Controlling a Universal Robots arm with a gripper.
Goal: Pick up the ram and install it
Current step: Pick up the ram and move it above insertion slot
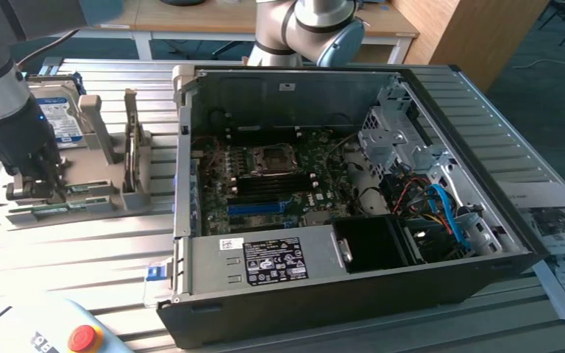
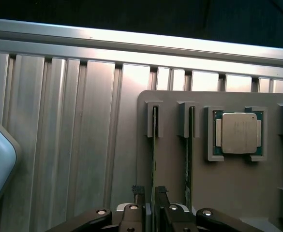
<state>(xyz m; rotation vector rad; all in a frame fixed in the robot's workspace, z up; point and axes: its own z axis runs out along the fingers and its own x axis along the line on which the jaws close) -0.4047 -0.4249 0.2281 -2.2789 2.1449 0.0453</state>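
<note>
I see the gripper low over the grey holder, its fingers drawn narrow and pinching the ram. The ram stands on edge in its slot, beside a second stick and the processor.

**Tool over the ram in the holder**

The ram is seen edge-on in a slot of the grey holder, with the tool set over it. A second stick and a processor are seated in the same holder, which is carried by the ribbed tabletop.
</note>
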